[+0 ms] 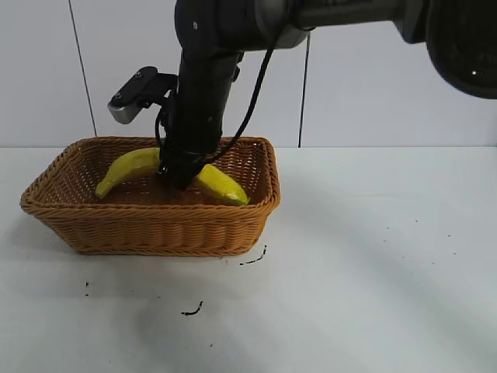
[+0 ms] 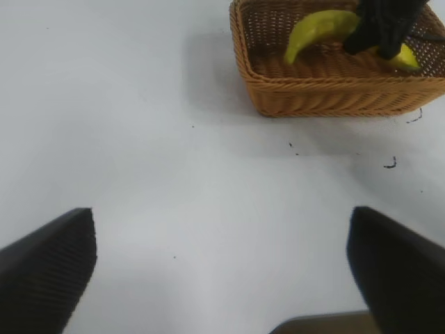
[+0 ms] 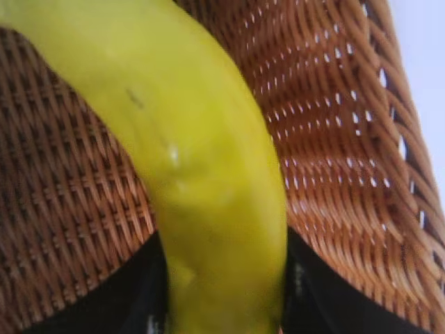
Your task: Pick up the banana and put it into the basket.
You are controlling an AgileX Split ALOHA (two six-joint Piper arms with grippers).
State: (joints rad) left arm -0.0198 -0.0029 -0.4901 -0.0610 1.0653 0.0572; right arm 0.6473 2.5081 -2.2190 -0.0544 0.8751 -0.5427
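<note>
Banana (image 1: pixel 132 166) in right jaws' (image 1: pixel 180 180) clamp inside basket (image 1: pixel 147 225) on speckled white table (image 1: pixel 373 272), pale panelled wall (image 1: pixel 373 93) behind; left jaws (image 2: pixel 222 278) wide open, empty.

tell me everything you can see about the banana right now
The banana is long, gently curved and smooth yellow, with a few faint dark marks and a greener tint at one end. It sits inside the woven wicker basket, arching upward in the middle with both ends pointing down toward the floor. The right tool is closed around its middle, dark fingers pressing on both sides. Whether its ends touch the wicker is unclear.
</note>
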